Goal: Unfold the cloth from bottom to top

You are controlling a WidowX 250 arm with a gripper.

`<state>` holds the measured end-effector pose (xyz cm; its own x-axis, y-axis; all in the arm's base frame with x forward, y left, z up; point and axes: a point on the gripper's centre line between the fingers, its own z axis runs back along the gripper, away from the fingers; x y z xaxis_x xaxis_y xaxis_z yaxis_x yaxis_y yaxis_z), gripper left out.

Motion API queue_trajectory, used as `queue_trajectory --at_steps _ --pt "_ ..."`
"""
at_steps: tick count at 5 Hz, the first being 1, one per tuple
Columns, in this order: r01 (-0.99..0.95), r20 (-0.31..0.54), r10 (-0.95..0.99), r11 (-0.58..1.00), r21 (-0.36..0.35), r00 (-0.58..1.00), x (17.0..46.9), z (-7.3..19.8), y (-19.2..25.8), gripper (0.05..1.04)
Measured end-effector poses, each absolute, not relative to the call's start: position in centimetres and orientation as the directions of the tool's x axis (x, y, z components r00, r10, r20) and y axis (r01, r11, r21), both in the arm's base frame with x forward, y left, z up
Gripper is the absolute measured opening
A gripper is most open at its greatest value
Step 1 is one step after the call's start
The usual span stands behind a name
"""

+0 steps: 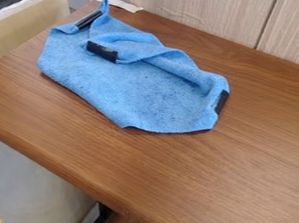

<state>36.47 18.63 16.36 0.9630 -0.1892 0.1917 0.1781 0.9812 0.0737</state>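
Blue, one partly folded cloth (137,94) bearing three black strips (102,51) lies on one desk (247,169); whether the end effector is wide or narrow, I cannot tell.

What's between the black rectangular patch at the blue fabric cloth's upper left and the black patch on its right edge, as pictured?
Only the cloth itself: a bunched fold with a flatter stretch alongside, in the camera view.

I see a brown wood-grain tabletop (241,163) before me; behind it, pale wood-grain panels (196,8) with a dark vertical seam (268,20); at my view's left, a beige partition (27,25); lower left, grey floor (24,176)
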Motion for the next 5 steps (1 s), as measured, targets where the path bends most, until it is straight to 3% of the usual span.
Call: queue_trajectory --at_steps 1,3,5 --pt "0.174 0.164 -0.179 0.984 0.045 0.970 36.5 14.8 18.5 1.001" --pt "0.109 0.079 -0.105 0.992 -0.057 0.991 34.6 8.5 15.1 1.001" --pt "0.129 0.049 -0.126 0.989 -0.067 0.991 33.4 6.4 12.1 0.969"
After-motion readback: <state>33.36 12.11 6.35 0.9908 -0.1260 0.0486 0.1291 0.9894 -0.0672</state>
